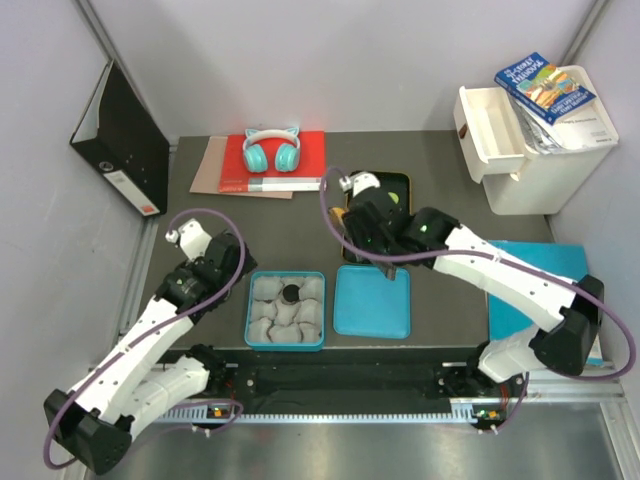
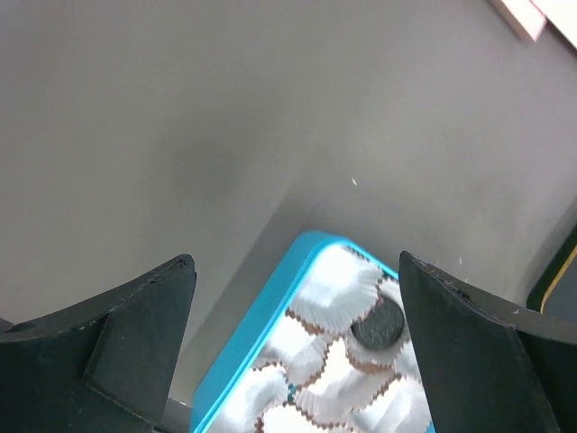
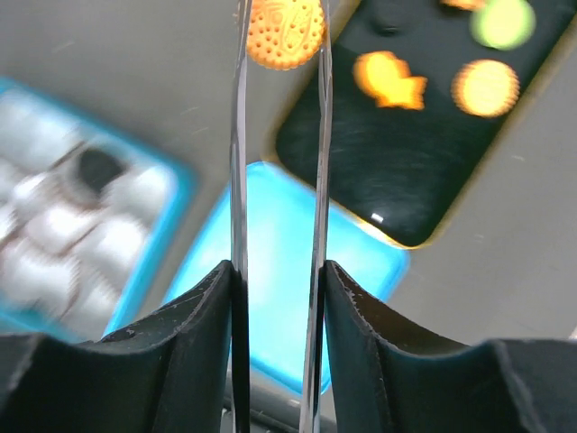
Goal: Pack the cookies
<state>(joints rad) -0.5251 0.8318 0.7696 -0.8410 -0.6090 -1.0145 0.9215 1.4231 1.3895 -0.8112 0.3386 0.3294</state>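
My right gripper point(image 3: 278, 271) is shut on thin metal tongs point(image 3: 238, 135), whose tips pinch a round orange cookie point(image 3: 286, 32) in the air left of the black tray point(image 3: 397, 171). On the tray lie an irregular orange cookie point(image 3: 389, 78), a round orange one point(image 3: 485, 87) and a green one point(image 3: 503, 22). The blue box point(image 1: 249, 310) holds white paper cups and one black cookie point(image 1: 291, 293). Its blue lid point(image 1: 372, 300) lies beside it. My left gripper point(image 2: 296, 343) is open and empty above the box's corner point(image 2: 261, 325). In the top view the right gripper point(image 1: 358, 222) partly hides the tray point(image 1: 400, 185).
Teal headphones point(image 1: 272, 152) lie on a red book at the back. A black binder point(image 1: 122, 140) leans at the far left. A white bin point(image 1: 535, 135) with a book on top stands at the back right. A blue folder point(image 1: 545, 262) lies under the right arm.
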